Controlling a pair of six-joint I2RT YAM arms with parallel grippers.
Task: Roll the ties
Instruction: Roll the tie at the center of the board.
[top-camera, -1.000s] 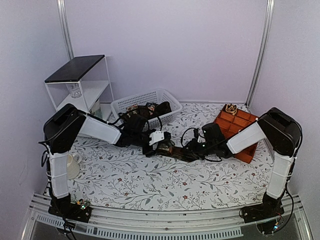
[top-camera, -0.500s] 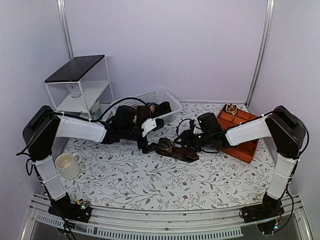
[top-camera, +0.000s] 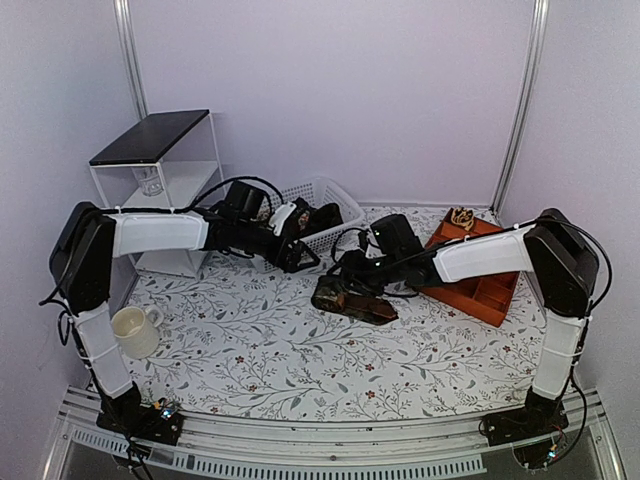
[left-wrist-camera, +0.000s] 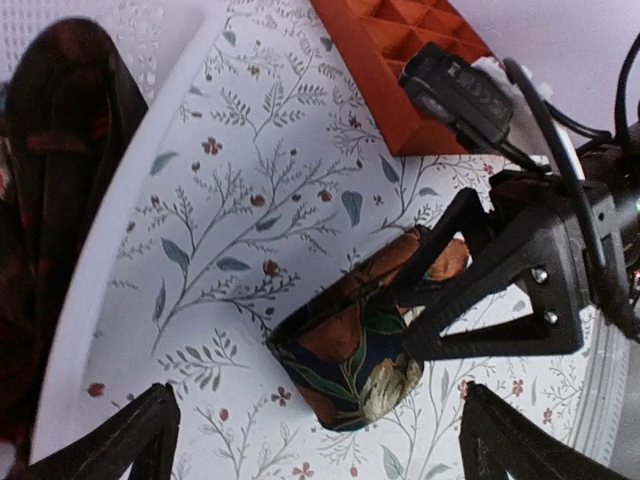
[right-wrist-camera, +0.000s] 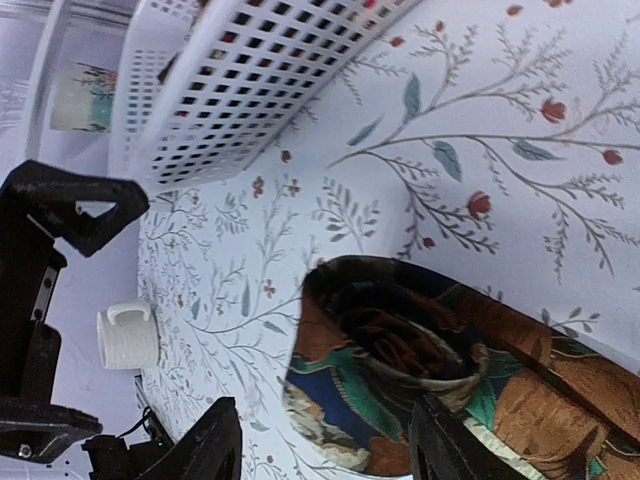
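A rolled tie (top-camera: 352, 300) in rust, green and navy lies on its side on the floral tablecloth, its spiral end showing in the right wrist view (right-wrist-camera: 400, 350). My right gripper (right-wrist-camera: 325, 445) is open, its fingers hovering above the roll; from the left wrist it shows as black fingers (left-wrist-camera: 470, 300) over the roll (left-wrist-camera: 350, 360). My left gripper (left-wrist-camera: 320, 440) is wide open and holds nothing. It hangs at the basket's front (top-camera: 300, 258), well left of the roll. More dark ties (top-camera: 310, 215) lie in the white basket (top-camera: 262, 205).
A red divided tray (top-camera: 480, 262) at the right holds a small tan roll (top-camera: 462, 217). A white mug (top-camera: 135, 330) stands at the near left, a white shelf unit (top-camera: 160, 170) behind it. The basket rim (left-wrist-camera: 120, 250) curves close under the left wrist.
My left gripper opened fully and rose in front of the basket. The right gripper opened wider and moved up-left; the roll stays on the cloth.
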